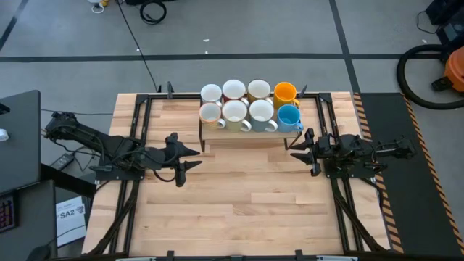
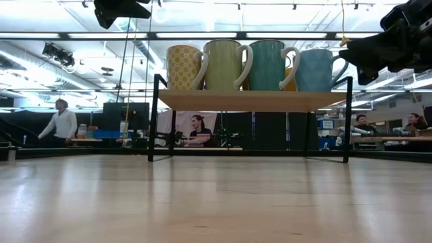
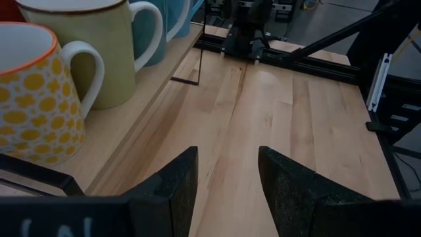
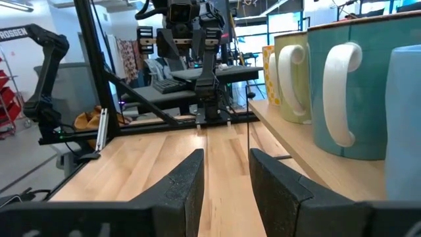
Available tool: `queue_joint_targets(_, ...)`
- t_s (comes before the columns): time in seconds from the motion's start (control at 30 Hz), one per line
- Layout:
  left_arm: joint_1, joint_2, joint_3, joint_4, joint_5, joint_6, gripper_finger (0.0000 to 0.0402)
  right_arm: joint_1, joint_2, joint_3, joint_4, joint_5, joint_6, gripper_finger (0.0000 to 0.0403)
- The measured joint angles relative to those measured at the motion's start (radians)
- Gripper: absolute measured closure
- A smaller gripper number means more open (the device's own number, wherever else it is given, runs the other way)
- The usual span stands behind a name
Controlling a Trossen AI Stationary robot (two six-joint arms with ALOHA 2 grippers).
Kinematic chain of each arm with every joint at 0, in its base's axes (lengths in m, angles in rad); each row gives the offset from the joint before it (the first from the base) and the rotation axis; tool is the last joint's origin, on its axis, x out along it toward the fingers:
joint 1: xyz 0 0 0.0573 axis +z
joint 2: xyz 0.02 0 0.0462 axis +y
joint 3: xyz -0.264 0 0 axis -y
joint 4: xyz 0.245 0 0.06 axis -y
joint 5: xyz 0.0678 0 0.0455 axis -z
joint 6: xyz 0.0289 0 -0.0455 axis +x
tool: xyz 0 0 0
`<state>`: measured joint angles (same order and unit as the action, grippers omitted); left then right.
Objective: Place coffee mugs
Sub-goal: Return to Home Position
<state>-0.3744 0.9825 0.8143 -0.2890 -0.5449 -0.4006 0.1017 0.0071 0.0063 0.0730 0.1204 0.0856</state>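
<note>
Eight mugs stand upright in two rows on a raised wooden shelf (image 1: 243, 134) at the table's far middle. The near row holds a yellow-dotted mug (image 2: 183, 67), a pale yellow-green mug (image 2: 224, 65), a teal mug (image 2: 267, 65) and a light blue mug (image 1: 289, 117). An orange-yellow mug (image 1: 285, 92) stands at the far right. My left gripper (image 1: 194, 158) is open and empty, left of the shelf's near edge. My right gripper (image 1: 296, 150) is open and empty, just right of the shelf's near right corner.
The shelf stands on thin black metal legs (image 2: 156, 118) with open room beneath it. Black frame rails (image 1: 138, 123) run along the table's left and right sides. Bare wooden tabletop (image 1: 246, 196) lies near the shelf. People show in the room beyond the table (image 2: 62, 125).
</note>
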Motion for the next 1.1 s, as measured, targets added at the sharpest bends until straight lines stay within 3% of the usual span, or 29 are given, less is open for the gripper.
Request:
queue_joint_targets(0.33,0.000,0.000,0.000,0.000,0.000,0.018,0.0235,0.000,0.000,0.000,0.000,-0.007,0.025,0.0275)
queue_joint_targets(0.5,0.027,0.000,0.000,0.043,0.001,0.208,0.0235,0.000,0.000,0.000,0.000,-0.008,0.026,0.0275)
queue_joint_targets(0.63,0.085,-0.001,0.000,0.174,0.010,0.300,0.0235,0.000,0.000,0.000,0.000,-0.010,0.027,0.0275)
queue_joint_targets(0.77,0.181,-0.001,0.000,0.207,0.155,0.419,0.0235,0.000,0.000,0.000,0.000,-0.010,0.027,0.0275)
queue_joint_targets(0.97,0.344,-0.031,0.000,0.166,0.364,0.431,0.0235,0.000,0.000,0.000,0.000,-0.010,0.027,0.0275)
queue_joint_targets(1.1,0.405,-0.101,0.000,0.078,0.418,0.417,0.0235,0.000,0.000,0.000,0.001,-0.010,0.027,0.0275)
